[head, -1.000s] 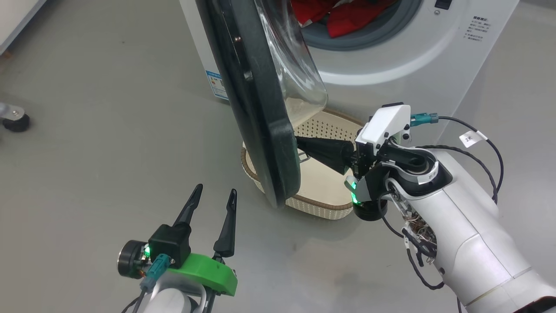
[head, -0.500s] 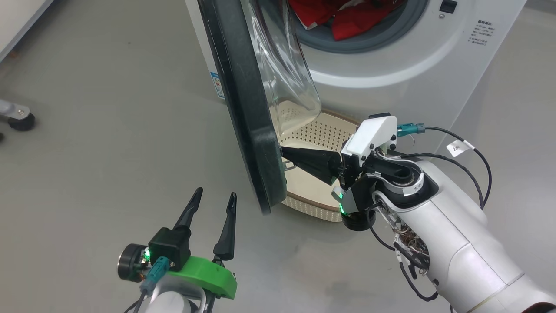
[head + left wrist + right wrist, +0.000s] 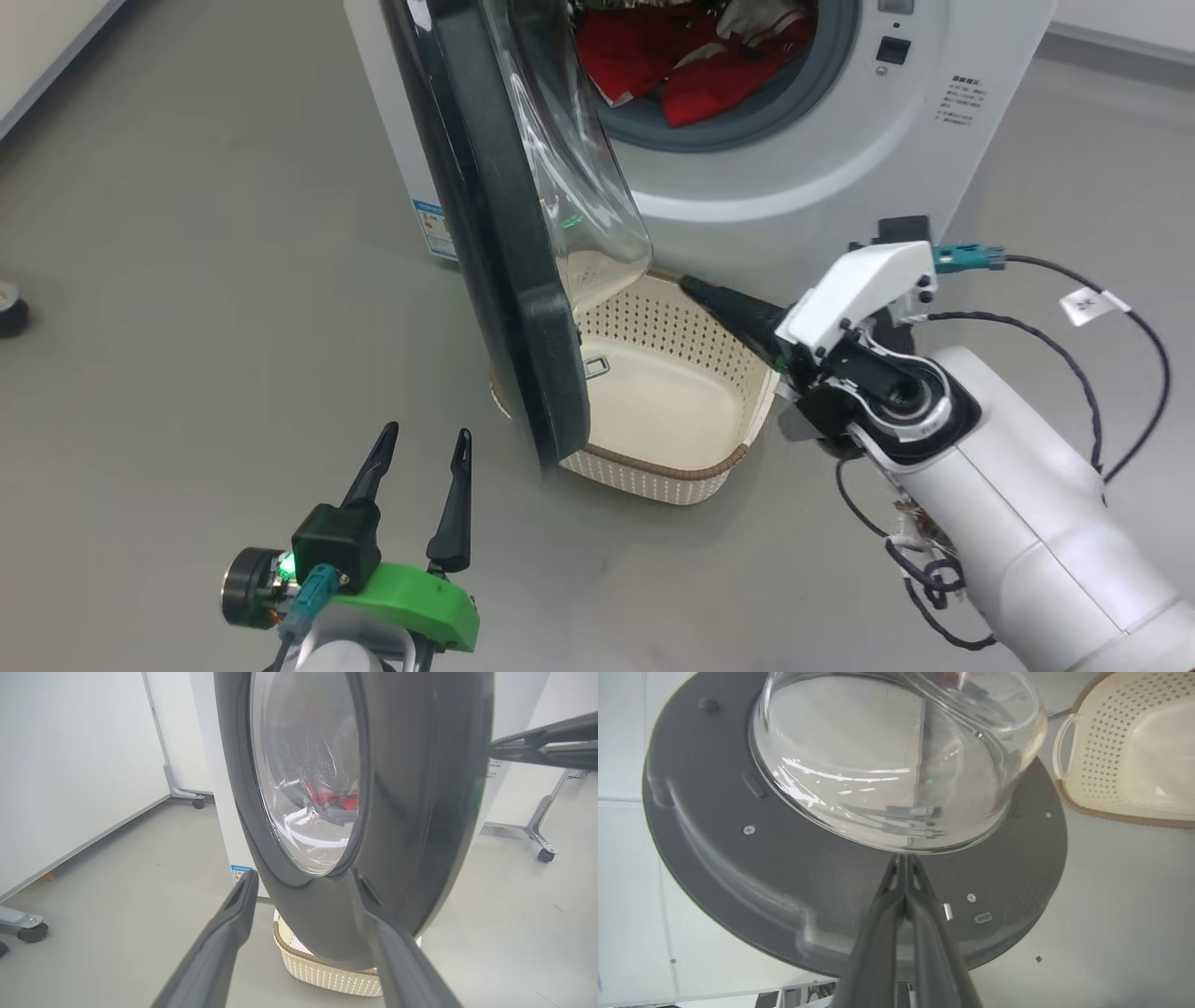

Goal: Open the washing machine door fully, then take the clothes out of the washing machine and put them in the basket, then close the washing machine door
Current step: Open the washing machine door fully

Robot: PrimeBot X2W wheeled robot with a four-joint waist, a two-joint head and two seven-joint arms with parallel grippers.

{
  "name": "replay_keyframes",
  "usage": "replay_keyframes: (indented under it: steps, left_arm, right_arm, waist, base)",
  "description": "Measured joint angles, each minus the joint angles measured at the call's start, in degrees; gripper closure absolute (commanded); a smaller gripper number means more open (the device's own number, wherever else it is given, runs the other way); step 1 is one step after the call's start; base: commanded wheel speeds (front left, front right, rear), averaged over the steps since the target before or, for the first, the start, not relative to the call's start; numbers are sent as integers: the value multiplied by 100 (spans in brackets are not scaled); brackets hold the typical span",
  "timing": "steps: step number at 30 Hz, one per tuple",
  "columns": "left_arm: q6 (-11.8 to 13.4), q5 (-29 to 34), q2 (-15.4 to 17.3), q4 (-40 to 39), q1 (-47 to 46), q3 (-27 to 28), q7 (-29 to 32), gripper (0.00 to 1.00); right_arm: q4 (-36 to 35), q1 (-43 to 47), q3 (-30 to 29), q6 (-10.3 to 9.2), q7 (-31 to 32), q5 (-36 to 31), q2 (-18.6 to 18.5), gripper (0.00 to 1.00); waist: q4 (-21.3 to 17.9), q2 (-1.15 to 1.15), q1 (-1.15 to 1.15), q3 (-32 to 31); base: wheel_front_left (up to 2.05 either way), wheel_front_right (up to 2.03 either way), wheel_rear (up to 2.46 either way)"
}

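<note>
Red clothes (image 3: 672, 65) lay bundled in the mouth of the washing machine (image 3: 840, 177), well beyond both sets of fingers in the head view. The washing machine door (image 3: 504, 280) stood partly open, edge-on between them. The left fingers (image 3: 455, 513) were spread wide near its outer face, touching nothing. The right fingers (image 3: 733, 303) were pressed together and empty on its inner side, over the far rim of the basket (image 3: 653, 462). The basket sat on the floor (image 3: 233, 280) beneath the door's lower edge.

From the left wrist, the door's glossy rim stood just ahead of the wide fingertips and apart from them, with red showing through the glass.

From the right wrist, the shut tips pointed at the inner rim just below the glass bowl (image 3: 887, 756). Whether they touched it could not be told.

The door looked stiff, heavy and slippery, so it was likely better pushed on the dark rim than on the glass. The clothes looked soft and light. A pinch on a raised fold nearest the fingers should lift them, though they might trail or snag.
</note>
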Motion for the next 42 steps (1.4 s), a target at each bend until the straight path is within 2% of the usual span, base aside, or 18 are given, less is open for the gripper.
replay_keyframes:
  steps: [3,7,12,16,22,29,33,37,42]
  left_arm:
    - [0,12,1,26,85,137,0,0]
    - [0,64,8,49,212,356,0,0]
    - [0,70,18,57,354,572,0,0]
    - [0,121,22,40,477,750,0,0]
    - [1,160,46,-33,671,988,0,0]
    - [1,187,44,-149,839,1135,0,0]
    - [1,188,45,-189,914,1216,0,0]
    - [0,260,46,-194,938,1223,0,0]
    - [-4,299,47,-218,938,1278,0,0]
  right_arm:
    - [-35,174,63,168,-310,-409,-294,100]
    - [-130,573,24,264,-699,-543,-346,100]
    - [-287,712,242,394,-1296,-1454,-877,100]
    - [-382,864,511,388,-1815,-2382,-1361,100]
    - [-550,1251,864,172,-2575,-3505,-1886,100]
    - [-749,1822,866,-229,-3434,-4088,-2189,100]
    - [-898,2046,880,-377,-3474,-4390,-2259,100]
    - [-1074,2324,591,-459,-3474,-4450,-2271,100]
    - [-1272,2701,281,-480,-3471,-4676,-2281,100]
  waist:
    - [-115,0,0,-123]
    - [-316,0,0,-280]
    - [-599,0,0,-471]
    - [-818,0,0,-618]
    - [-1133,0,0,-793]
    - [-1441,0,0,-905]
    - [-1572,0,0,-930]
    - [-1661,0,0,-939]
    - [-1686,0,0,-932]
  base:
    - [0,0,0]
    - [0,0,0]
    - [0,0,0]
    - [0,0,0]
    - [0,0,0]
    - [0,0,0]
    - [0,0,0]
    - [0,0,0]
    - [0,0,0]
